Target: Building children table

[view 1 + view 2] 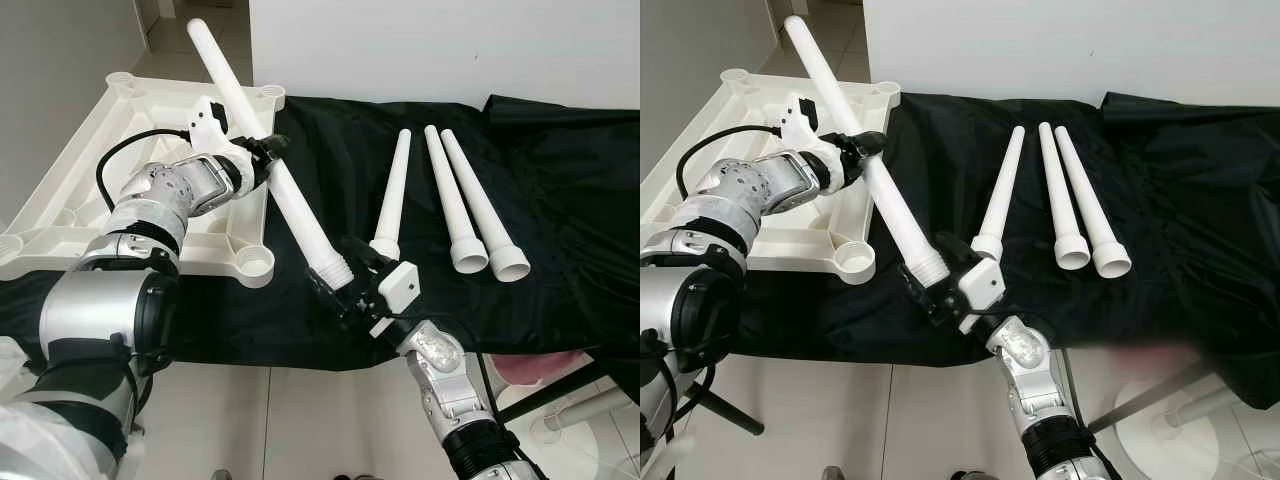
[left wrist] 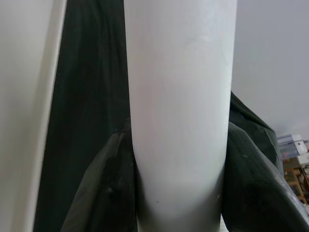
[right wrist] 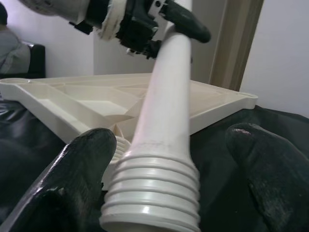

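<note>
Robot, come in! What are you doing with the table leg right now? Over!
Left end effector shut on table leg, mid-shaft. Right end effector open around its threaded end. Tabletop upside down alongside. Three spare legs on cloth; nothing blocking.

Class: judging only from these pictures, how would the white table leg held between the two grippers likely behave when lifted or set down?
The held leg looks like stiff plastic: it spans from the left gripper to the right gripper without sagging. It is probably light, if hollow like the loose legs. Round and smooth, it may roll on the black cloth.

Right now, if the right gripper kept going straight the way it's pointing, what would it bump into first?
Probably the ribbed threaded end of the long white plastic table leg, which sits between the open black fingers of the right gripper; depth is hard to judge.
</note>
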### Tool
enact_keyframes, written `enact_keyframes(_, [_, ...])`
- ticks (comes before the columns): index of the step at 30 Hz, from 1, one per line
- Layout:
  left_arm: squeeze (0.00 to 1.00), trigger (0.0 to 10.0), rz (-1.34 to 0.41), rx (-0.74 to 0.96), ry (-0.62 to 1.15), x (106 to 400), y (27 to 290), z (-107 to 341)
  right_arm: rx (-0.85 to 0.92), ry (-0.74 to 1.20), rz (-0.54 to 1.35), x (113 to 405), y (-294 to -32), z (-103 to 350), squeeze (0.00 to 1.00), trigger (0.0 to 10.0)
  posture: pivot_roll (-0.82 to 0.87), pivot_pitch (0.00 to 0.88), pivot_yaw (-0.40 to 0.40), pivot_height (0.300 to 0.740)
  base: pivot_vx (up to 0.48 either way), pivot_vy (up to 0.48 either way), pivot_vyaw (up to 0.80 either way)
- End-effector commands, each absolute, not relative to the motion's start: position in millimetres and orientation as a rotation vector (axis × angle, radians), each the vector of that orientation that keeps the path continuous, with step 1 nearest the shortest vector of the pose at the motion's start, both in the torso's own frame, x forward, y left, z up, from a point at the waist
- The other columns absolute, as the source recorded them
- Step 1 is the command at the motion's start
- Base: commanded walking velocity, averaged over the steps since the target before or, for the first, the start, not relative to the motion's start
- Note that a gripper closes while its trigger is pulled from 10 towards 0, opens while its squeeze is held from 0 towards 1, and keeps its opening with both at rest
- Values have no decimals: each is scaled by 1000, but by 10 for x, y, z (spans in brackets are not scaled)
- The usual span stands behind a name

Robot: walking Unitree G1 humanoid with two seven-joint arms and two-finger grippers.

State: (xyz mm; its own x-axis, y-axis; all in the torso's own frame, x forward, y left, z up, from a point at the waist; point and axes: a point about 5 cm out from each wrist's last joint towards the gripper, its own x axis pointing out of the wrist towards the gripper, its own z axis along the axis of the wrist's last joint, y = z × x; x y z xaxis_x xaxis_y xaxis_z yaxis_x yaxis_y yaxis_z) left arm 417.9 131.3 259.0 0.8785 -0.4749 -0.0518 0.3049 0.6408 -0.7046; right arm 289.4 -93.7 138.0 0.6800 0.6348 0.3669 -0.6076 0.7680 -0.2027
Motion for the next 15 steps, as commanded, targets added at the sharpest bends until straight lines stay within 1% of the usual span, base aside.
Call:
enact_keyframes(1, [0,10000,-651,-758,131,4151,1266,2768,-43,-443,673,2914,-983,1419,1000,10000,-32,56,-23,740,0,0,0])
enact_keyframes(5, [0,10000,-624,-759,107,4167,1311,2832,-18,-437,644,2927,-1021,1432,1000,10000,-35,53,-26,740,0,0,0])
enact_keyframes(7, [0,10000,-599,-733,45,4184,1365,2976,19,-413,587,2969,-1069,1450,1000,10000,-39,49,-27,740,0,0,0])
enact_keyframes(8, [0,10000,-598,-726,37,4184,1369,2996,25,-408,580,2976,-1075,1453,965,10000,-39,49,-27,740,0,0,0])
enact_keyframes(9, [0,10000,-588,-711,23,4188,1382,3024,31,-403,577,2983,-1075,1458,239,10000,-42,49,-27,740,0,0,0])
enact_keyframes(10, [0,10000,-583,-713,12,4189,1391,3055,38,-398,577,2988,-1074,1464,0,10000,-42,49,-27,740,0,0,0])
enact_keyframes(14, [0,10000,-581,-686,-41,4189,1409,3163,44,-382,569,3008,-1077,1481,0,10000,-42,43,-29,740,0,0,0])
enact_keyframes(15, [0,10000,-583,-663,-82,4185,1408,3239,60,-363,567,3030,-1075,1496,0,10000,-43,38,-30,740,0,0,0])
